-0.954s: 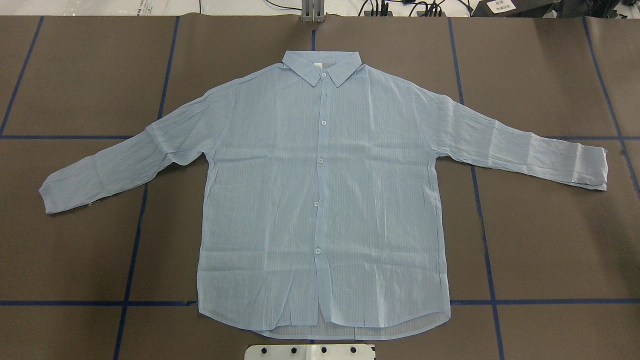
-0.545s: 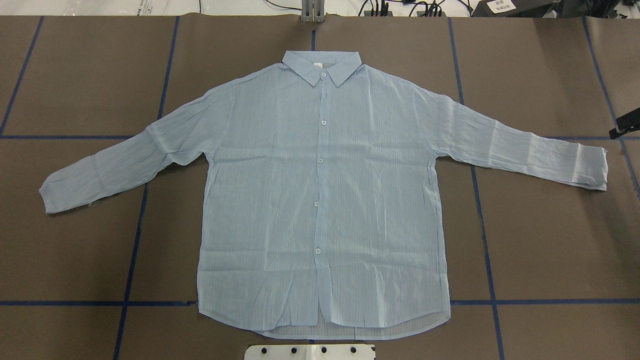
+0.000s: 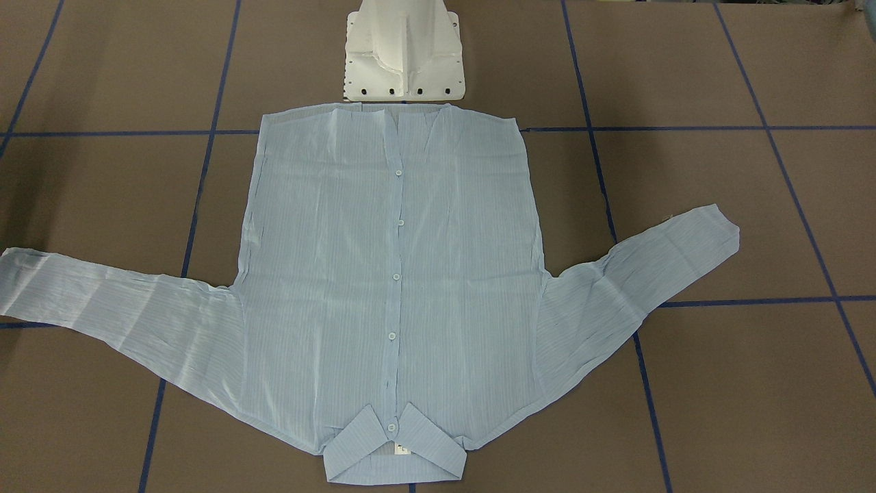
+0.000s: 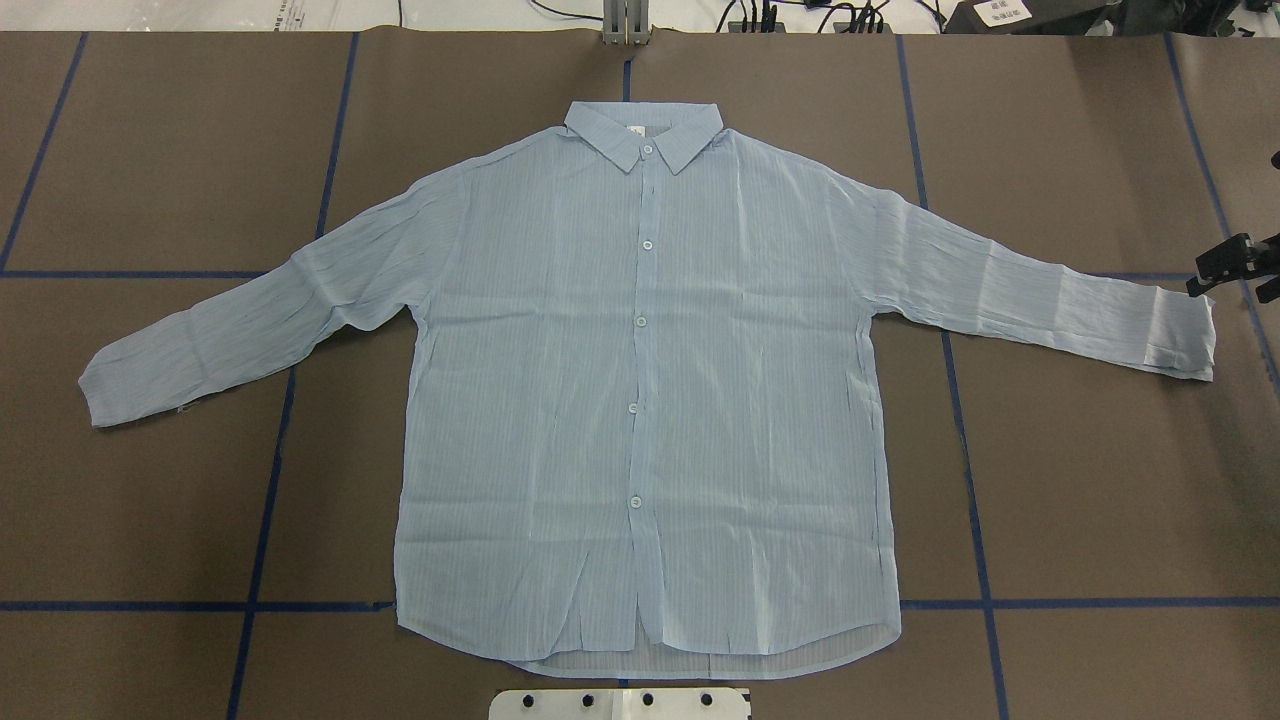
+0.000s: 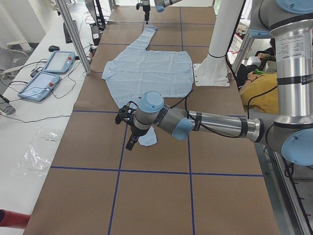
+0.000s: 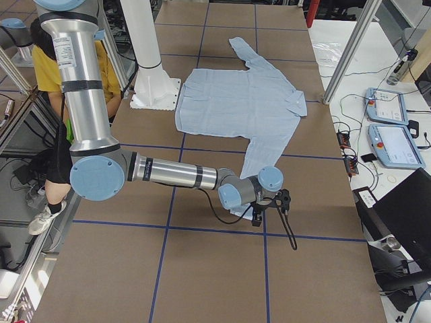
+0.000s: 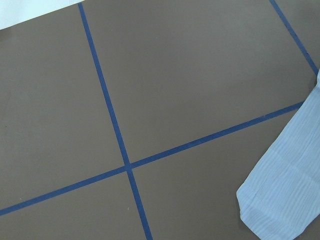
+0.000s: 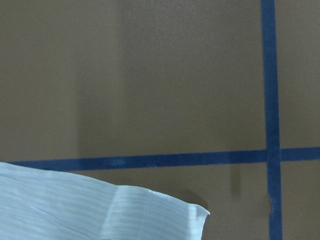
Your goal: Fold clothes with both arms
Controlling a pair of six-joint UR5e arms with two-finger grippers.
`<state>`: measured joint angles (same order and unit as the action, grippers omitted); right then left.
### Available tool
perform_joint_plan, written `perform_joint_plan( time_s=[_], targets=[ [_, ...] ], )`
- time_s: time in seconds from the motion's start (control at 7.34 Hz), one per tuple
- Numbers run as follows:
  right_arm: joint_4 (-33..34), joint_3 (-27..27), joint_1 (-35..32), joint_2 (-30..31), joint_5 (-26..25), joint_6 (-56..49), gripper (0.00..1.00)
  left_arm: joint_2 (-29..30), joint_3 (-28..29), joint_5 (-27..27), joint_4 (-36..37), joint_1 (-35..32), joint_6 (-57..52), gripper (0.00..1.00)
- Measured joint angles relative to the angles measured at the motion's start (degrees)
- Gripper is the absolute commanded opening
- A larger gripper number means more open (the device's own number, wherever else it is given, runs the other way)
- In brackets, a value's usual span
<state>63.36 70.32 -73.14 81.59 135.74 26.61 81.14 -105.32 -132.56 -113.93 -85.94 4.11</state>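
Since the shirt [image 4: 640, 400] lies wholly unfolded, I judge the task to be at its very start, with only the right arm on the approach to its sleeve and the left one holding still.

The bench [image 4: 150, 150], brown with a grid of blue tape lines, carries the shirt face up and buttoned across its middle. The hem lies just beside the white pedestal [image 3: 402, 48] at the robot's edge, and the collar [image 4: 645, 135] lies near the far edge. One sleeve runs out toward each end of the bench.

The left arm [image 5: 220, 125] is held well above the bench's left end and the right arm [image 6: 175, 173] reaches low over the right end. The left gripper [image 5: 129, 137] hangs near the left cuff [image 4: 100, 395]. It shows only in the side view, so I cannot tell how its jaws stand. The right gripper [image 4: 1225, 262] sits just beside the right cuff [image 4: 1185, 340], on its far side, and is too small to tell whether its jaws are parted. Neither appears to hold any cloth.

The next move probably calls for each gripper to settle over its cuff. It would then pinch the thin fabric close to the surface and carry the sleeve inward over the body.

Both wrist views show bare brown surface beyond the cuffs, so there is room to come down. Room is tightest at the hem, beside the pedestal's foot.
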Motion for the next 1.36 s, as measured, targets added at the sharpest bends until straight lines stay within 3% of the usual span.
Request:
perform_joint_plan(
  time_s=[0.41,0.82,0.95,1.23,1.36],
  targets=[
    [-0.07,-3.62,0.95,-2.06,-0.14,-0.04,0.79,-0.01,0.02,-0.04,-0.06,0.01,0.02,1.00],
    [0.00,-4.58,1.18,-2.41,-0.44,-0.04,0.77,-0.01,0.03,-0.07,-0.01,0.05,0.02,1.00],
    [0.01,-4.77,1.27,-2.45,-0.46,-0.06,0.70,-0.01,0.03,-0.05,0.01,0.05,0.02,1.00],
    [0.03,-4.90,1.51,-2.48,-0.47,-0.01,0.68,-0.01,0.02,0.04,0.07,0.03,-0.03,1.00],
    [0.07,-4.95,1.59,-2.49,-0.48,0.01,0.54,-0.01,0.05,0.13,0.10,0.02,-0.05,1.00]
  ],
)
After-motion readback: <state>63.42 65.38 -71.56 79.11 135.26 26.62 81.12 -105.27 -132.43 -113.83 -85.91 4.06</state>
